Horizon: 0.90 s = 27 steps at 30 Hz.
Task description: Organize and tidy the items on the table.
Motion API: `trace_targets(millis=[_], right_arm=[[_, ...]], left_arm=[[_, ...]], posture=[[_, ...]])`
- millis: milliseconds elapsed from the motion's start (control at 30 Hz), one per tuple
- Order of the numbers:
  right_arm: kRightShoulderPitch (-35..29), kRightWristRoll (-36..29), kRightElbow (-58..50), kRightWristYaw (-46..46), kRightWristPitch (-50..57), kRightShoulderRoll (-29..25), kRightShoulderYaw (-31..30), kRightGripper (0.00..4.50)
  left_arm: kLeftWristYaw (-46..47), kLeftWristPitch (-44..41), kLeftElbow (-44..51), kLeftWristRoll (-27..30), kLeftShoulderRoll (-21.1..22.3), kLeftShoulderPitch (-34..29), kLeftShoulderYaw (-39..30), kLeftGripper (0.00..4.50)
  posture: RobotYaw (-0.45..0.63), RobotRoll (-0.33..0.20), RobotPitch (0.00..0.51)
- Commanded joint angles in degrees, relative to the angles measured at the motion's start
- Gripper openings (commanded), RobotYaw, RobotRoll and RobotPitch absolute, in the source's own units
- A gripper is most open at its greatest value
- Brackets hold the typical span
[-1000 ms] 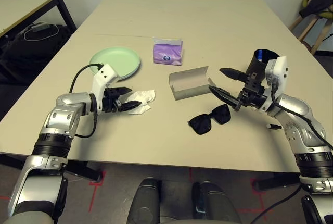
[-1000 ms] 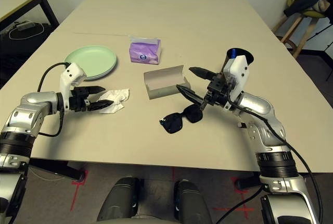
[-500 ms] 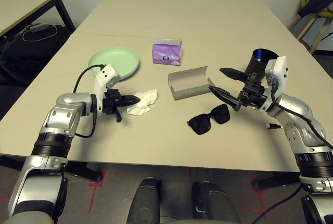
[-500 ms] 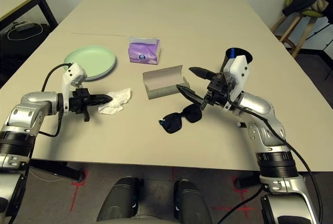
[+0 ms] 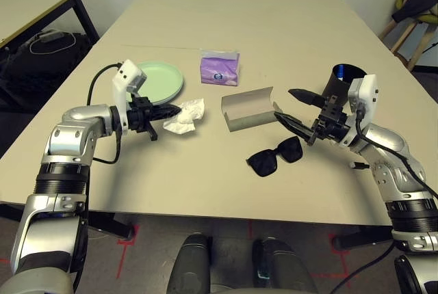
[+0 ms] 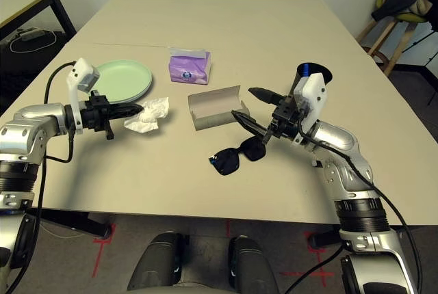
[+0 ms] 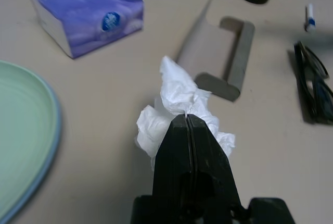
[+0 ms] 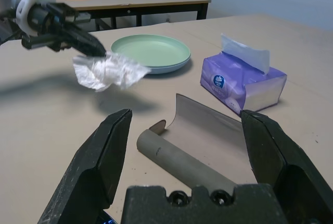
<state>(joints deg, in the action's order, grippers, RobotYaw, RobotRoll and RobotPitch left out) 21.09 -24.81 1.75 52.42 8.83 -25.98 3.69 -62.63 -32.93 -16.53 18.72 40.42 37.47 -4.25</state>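
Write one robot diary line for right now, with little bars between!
left gripper: shut on crumpled tissue, lifted | right gripper: open, empty | sunglasses: on table

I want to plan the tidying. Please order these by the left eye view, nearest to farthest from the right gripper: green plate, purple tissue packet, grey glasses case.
1. Grey glasses case: just left of the right gripper.
2. Purple tissue packet: farther left, beyond the case.
3. Green plate: farthest left.

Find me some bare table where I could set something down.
Try the wide far stretch beyond the purple tissue packet, or the near strip between the sunglasses and the front edge. It's crowded around the glasses case, sunglasses and right gripper.
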Motion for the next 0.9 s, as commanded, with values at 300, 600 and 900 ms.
trace_targets(millis=[300, 600, 900], right_arm=[[1.24, 0.29, 1.82, 0.25, -1.49, 0.84, -0.17, 4.50], [1.11, 0.31, 1.64, 0.40, -1.52, 0.89, -0.40, 4.50], [1.49, 0.10, 0.78, -1.01, -0.81, 1.53, -0.30, 4.50]], left_arm=[[8.13, -0.83, -6.05, 3.79, -2.98, 8.53, -6.20, 0.04], [9.36, -0.25, -7.29, 3.81, -3.09, 9.22, -6.40, 0.04], [15.97, 3.69, -13.96, 2.71, -4.84, 13.88, -8.08, 0.04]], posture=[[0.19, 0.000, 0.045], [0.19, 0.000, 0.044], [0.19, 0.000, 0.043]])
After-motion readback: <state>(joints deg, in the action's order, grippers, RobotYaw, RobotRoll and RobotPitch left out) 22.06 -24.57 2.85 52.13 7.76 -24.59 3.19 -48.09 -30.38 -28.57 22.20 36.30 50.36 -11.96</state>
